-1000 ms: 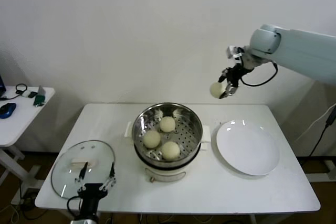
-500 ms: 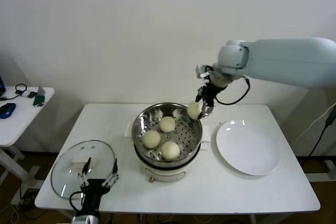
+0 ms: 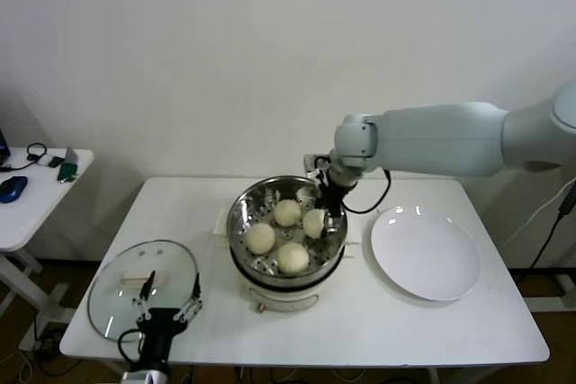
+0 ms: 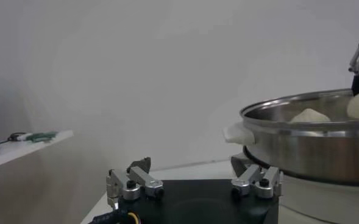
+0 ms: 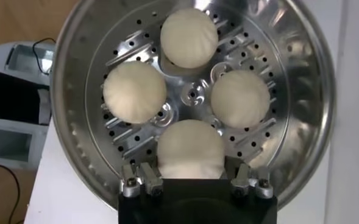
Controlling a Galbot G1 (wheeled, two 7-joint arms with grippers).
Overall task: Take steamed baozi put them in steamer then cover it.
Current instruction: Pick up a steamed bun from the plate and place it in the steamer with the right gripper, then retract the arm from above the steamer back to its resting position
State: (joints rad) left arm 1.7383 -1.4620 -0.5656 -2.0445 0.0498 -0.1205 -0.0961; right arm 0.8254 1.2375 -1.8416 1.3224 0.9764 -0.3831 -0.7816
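The steel steamer (image 3: 241,207) stands mid-table with three steamed baozi (image 3: 287,213) (image 3: 260,238) (image 3: 292,257) on its perforated tray. My right gripper (image 3: 317,220) reaches down inside it, shut on a fourth baozi (image 3: 314,222) at the tray's right side. The right wrist view shows that baozi (image 5: 190,149) between the gripper's (image 5: 191,175) fingers, low over the tray, with three others (image 5: 189,36) around the centre. The glass cover (image 3: 117,299) lies flat at the front left. My left gripper (image 3: 169,299) hovers open at the cover's near right edge, holding nothing.
An empty white plate (image 3: 423,252) lies right of the steamer. A small side table (image 3: 27,200) with a mouse and cables stands off to the left. In the left wrist view the steamer's wall (image 4: 301,146) rises just past the left gripper (image 4: 194,182).
The right arm swung left from above the plate's far side and lowered the baozi into the steamer. The left gripper stayed still and open.
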